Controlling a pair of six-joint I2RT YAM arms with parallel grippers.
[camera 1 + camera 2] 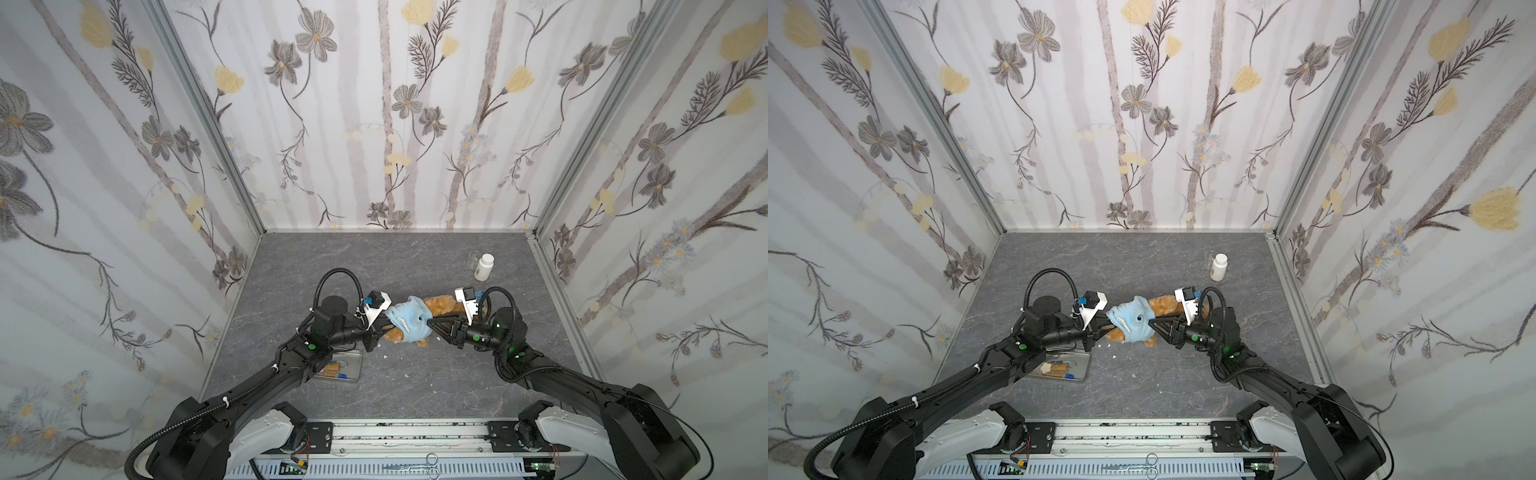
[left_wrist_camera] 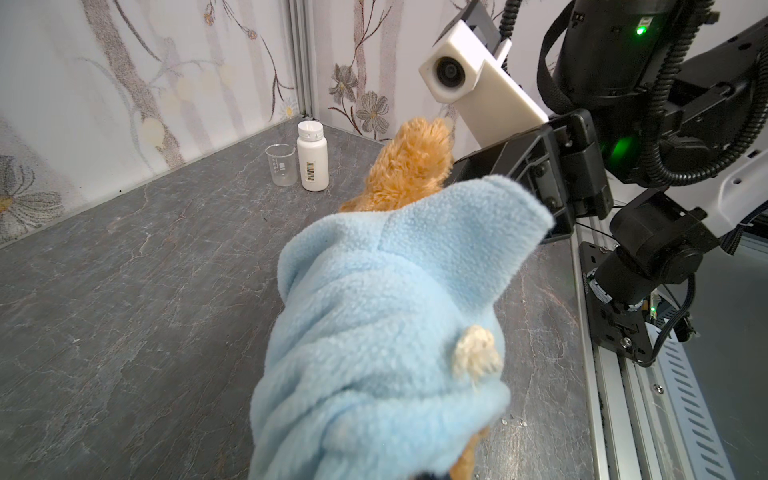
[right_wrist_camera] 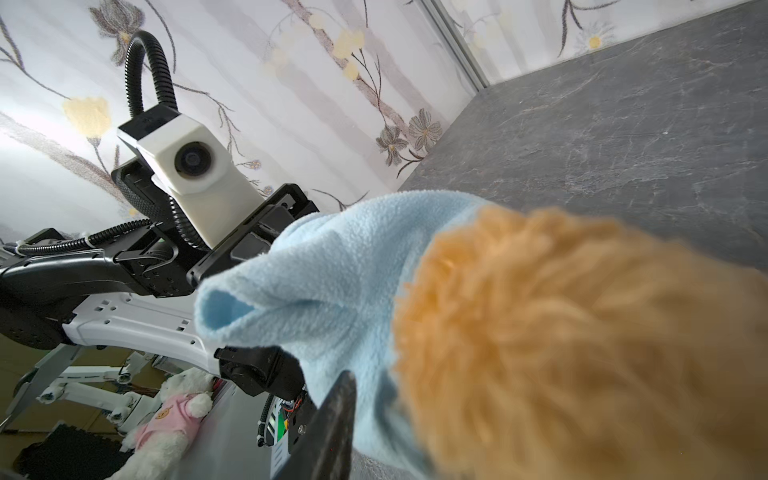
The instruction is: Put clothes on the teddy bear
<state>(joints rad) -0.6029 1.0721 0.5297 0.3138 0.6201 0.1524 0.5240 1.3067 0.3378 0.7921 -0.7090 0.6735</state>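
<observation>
Top views: the golden-brown curly-furred teddy bear (image 1: 442, 305) (image 1: 1163, 305) sits at the middle of the grey marbled worktop (image 1: 415, 270), between the two arms. A light blue fleece shirt (image 1: 409, 322) (image 1: 1131, 324) covers most of it, and bare fur shows on the side toward the right edge. The left gripper (image 1: 383, 323) (image 1: 1105, 322) is clamped on the shirt's left hem. The right gripper (image 1: 430, 322) (image 1: 1152, 322) has its tips at the shirt's other side; whether it grips cannot be told. A white plastic bottle (image 1: 483, 267) stands near the far right corner. A flat metal tray (image 1: 1086, 365) lies under the left arm.

Left wrist: the shirt (image 2: 374, 311) is bunched, with fur (image 2: 409, 166) poking out beyond it. A clear beaker (image 2: 282, 164) stands just beside the bottle (image 2: 312, 158).

Right wrist: blurred fur (image 3: 582, 332) lies close, and an empty sleeve of the shirt (image 3: 324, 270) sticks out.
</observation>
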